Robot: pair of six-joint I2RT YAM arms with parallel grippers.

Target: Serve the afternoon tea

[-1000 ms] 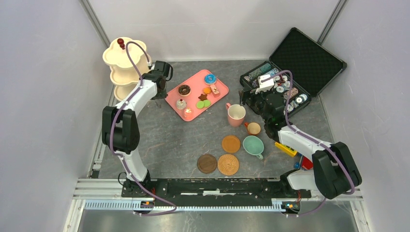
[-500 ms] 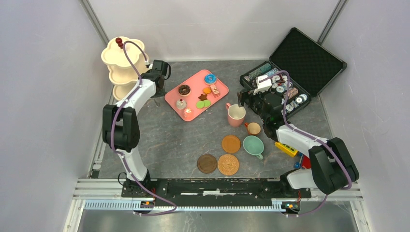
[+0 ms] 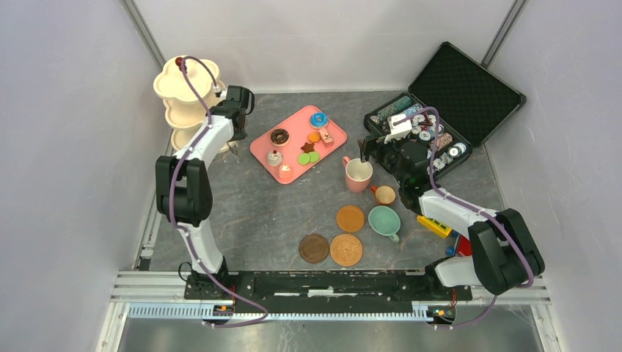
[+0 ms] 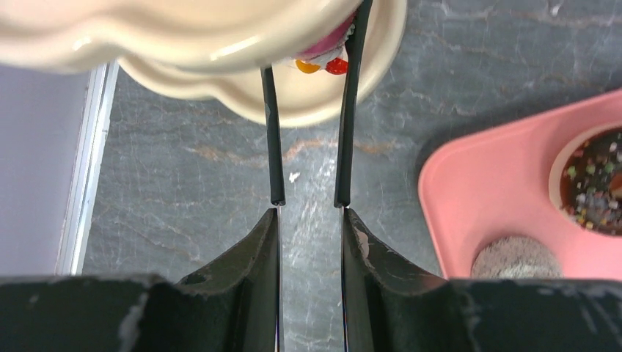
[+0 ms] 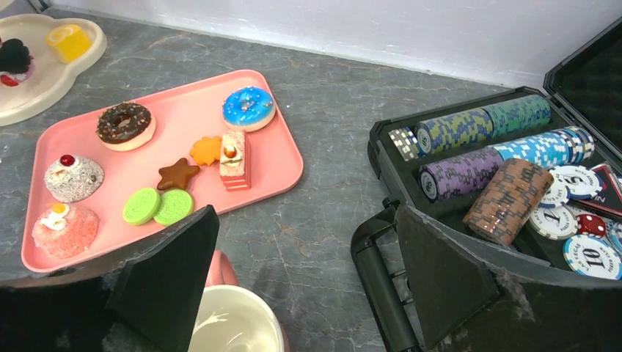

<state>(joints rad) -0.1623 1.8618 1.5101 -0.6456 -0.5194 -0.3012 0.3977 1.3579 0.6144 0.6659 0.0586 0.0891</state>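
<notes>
Grey table (image 3: 257, 213): my left fingers (image 4: 348, 132) pinch tongs with their tips at a pastry (image 4: 323, 60) over the stand (image 4: 293, 103), lower tier; my right fingers (image 5: 172, 271) spread above the pink cup (image 5: 235, 323).

A cream three-tier stand (image 3: 178, 99) is upright at far left, a pink pastry (image 4: 323, 51) over one tier. Other pastries (image 5: 123, 125) lie on the tray (image 5: 275, 167). The pink cup (image 3: 358, 174), brown cup (image 3: 384, 195) and teal cup (image 3: 383, 220) sit upright near three round coasters (image 3: 350, 218)
</notes>
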